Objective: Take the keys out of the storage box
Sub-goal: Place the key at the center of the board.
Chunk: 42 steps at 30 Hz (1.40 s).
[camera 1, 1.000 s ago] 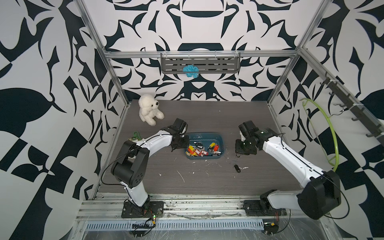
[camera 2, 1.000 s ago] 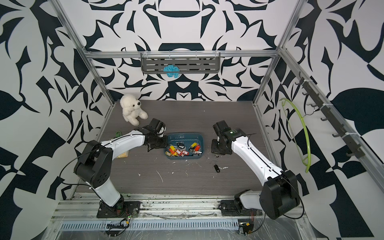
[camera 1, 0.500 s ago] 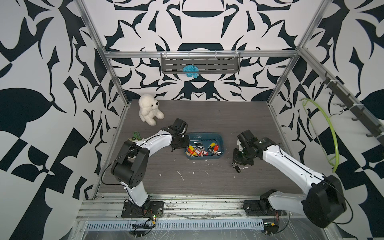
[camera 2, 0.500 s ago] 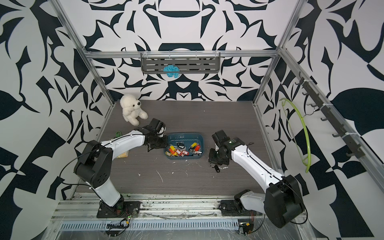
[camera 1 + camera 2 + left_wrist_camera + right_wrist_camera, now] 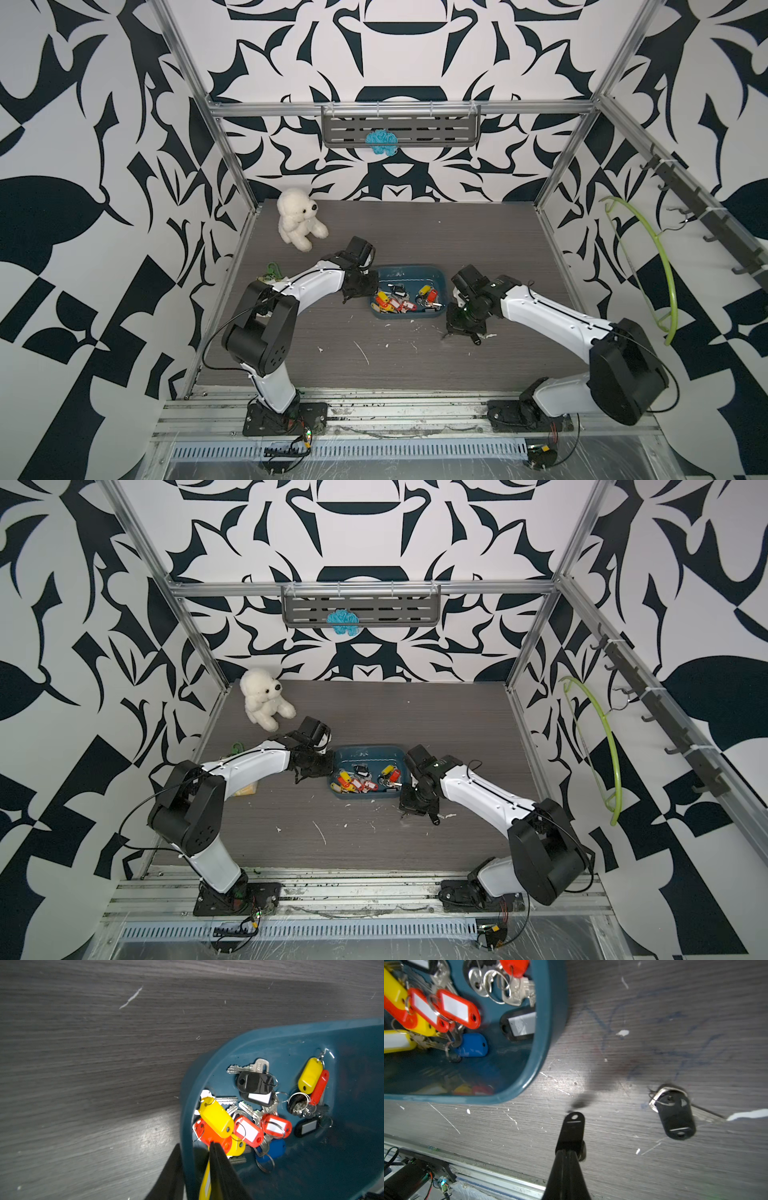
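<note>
While the left end effector (image 5: 194, 1153) straddles the box (image 5: 270, 1043) wall on the left arm's side, one finger outside and one inside, clamped on the rim, the box sits mid-worktop (image 5: 395, 232). Most keys (image 5: 249, 1122) lie heaped on the box floor, with red, yellow and black tags and one blue. The right end effector (image 5: 570, 1147) hangs low over the worktop just beside the box's near corner on the right arm's side. Its fingers are pressed together, pinching a black tag (image 5: 574, 1124) that sticks out past the tips; whatever hangs from the tag is mostly hidden. A black-tagged key (image 5: 672, 1113) lies flat on the worktop outside the box, near that end effector but apart from it; it shows in both top views (image 5: 477, 340). A bear (image 5: 297, 224) sits at the far left, well apart.
</note>
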{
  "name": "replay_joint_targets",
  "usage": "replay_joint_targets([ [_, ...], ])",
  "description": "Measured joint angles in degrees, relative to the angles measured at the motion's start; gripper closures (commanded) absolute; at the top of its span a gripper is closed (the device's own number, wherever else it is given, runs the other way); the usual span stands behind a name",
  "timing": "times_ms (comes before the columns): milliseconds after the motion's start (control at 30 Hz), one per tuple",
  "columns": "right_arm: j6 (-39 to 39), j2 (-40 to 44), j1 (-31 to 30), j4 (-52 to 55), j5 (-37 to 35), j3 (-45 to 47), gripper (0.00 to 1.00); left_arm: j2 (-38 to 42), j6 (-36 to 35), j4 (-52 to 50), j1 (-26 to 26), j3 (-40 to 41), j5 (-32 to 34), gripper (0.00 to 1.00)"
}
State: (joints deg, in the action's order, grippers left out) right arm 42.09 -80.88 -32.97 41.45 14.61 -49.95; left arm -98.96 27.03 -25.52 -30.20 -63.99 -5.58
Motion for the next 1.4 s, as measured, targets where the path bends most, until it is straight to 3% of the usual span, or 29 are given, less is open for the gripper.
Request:
replay_joint_targets([
  [233,0.8,-1.0,-0.8,-0.3,-0.1,0.0,0.61,0.0,0.0,0.0,0.0,0.0,0.0,0.74],
  [300,0.9,-1.0,-0.8,-0.3,-0.3,0.0,0.57,0.0,0.0,0.0,0.0,0.0,0.0,0.74],
  [433,0.4,-1.0,-0.8,1.2,-2.1,-0.2,0.57,0.0,0.0,0.0,0.0,0.0,0.0,0.74],
  [567,-1.1,-0.9,-0.8,4.6,-5.0,-3.0,0.63,0.0,0.0,0.0,0.0,0.0,0.0,0.74],
  [800,-4.3,-3.0,-1.3,8.5,-7.4,-18.0,0.63,0.0,0.0,0.0,0.0,0.0,0.0,0.74],
  [1033,-7.4,-15.6,-1.7,7.1,-6.1,-31.9,0.57,0.0,0.0,0.6,0.0,1.1,0.0,0.74],
  [1400,-9.1,-34.4,-1.7,4.9,-3.0,-42.6,0.6,0.0,0.1,0.9,0.0,1.4,-0.4,0.74],
])
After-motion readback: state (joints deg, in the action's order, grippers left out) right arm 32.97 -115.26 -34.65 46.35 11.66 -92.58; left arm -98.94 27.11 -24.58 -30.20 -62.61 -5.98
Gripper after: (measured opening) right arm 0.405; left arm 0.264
